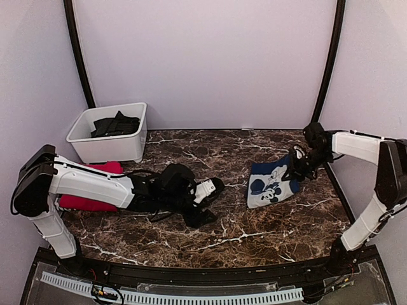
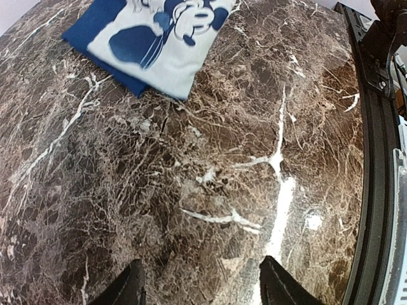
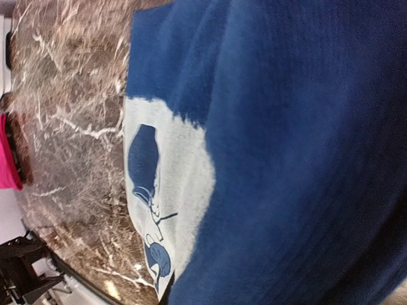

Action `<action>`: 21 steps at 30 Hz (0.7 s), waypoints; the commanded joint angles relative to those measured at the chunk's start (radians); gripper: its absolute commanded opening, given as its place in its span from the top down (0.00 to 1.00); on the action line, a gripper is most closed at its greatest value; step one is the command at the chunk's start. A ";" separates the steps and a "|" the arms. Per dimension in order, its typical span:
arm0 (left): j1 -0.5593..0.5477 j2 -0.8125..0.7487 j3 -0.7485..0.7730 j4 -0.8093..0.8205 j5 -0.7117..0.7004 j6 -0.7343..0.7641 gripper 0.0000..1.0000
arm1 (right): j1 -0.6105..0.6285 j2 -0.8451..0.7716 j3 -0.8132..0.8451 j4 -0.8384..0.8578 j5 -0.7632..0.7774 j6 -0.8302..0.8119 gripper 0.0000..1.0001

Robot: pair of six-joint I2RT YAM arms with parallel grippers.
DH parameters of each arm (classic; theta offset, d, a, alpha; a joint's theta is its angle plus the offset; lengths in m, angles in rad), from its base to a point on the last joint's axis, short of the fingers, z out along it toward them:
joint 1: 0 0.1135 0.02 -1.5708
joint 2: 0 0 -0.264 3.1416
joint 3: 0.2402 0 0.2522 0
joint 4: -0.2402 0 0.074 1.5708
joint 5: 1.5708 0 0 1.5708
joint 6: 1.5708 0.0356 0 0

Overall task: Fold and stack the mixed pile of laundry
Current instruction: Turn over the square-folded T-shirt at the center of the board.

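Observation:
A folded red T-shirt (image 1: 86,203) lies at the table's left, partly under my left arm. The navy blue T-shirt (image 1: 272,184) with a white cartoon print lies right of centre. Its far right corner rises into my right gripper (image 1: 296,170), which is shut on it. In the right wrist view the navy T-shirt (image 3: 292,146) fills most of the picture and hides the fingers. My left gripper (image 1: 212,202) hovers low over the table's middle, open, with only bare marble between its fingers (image 2: 130,283). The navy T-shirt (image 2: 152,38) lies ahead of it. Dark garments (image 1: 114,124) sit in the bin.
A white plastic bin (image 1: 121,149) stands at the back left, against the wall. The dark marble table (image 1: 254,235) has a black raised rim (image 2: 375,165) along its edges. Lilac walls and black corner posts close in the back and both sides.

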 commanded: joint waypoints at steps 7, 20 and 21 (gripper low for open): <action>0.030 -0.118 -0.080 0.032 0.033 -0.035 0.40 | -0.153 -0.101 0.374 -0.540 0.681 -0.191 1.00; 0.044 -0.169 -0.087 -0.031 0.003 -0.098 0.40 | 0.223 0.409 0.636 -0.730 0.936 -0.100 1.00; 0.046 -0.187 -0.095 -0.031 0.001 -0.116 0.40 | 0.276 0.464 0.660 -0.736 0.933 -0.088 1.00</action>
